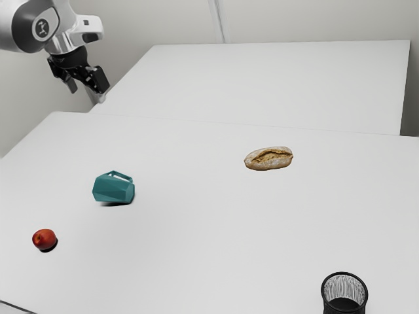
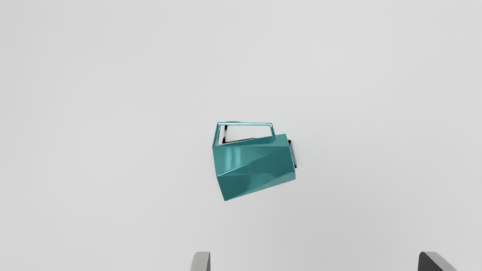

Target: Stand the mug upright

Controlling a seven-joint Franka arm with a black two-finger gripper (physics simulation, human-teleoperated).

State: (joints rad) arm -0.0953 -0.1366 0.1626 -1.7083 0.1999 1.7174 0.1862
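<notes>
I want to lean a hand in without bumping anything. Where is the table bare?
The broad middle of the table, bordered by the mug, bread, black cup and red fruit. It's tightest between mug and red fruit, toward the exterior view's left.

The white jointed arm (image 1: 63, 43) reaches in at the exterior view's far left. Its black two-finger gripper (image 1: 87, 90) points downward, fingers spread wide apart.
</notes>
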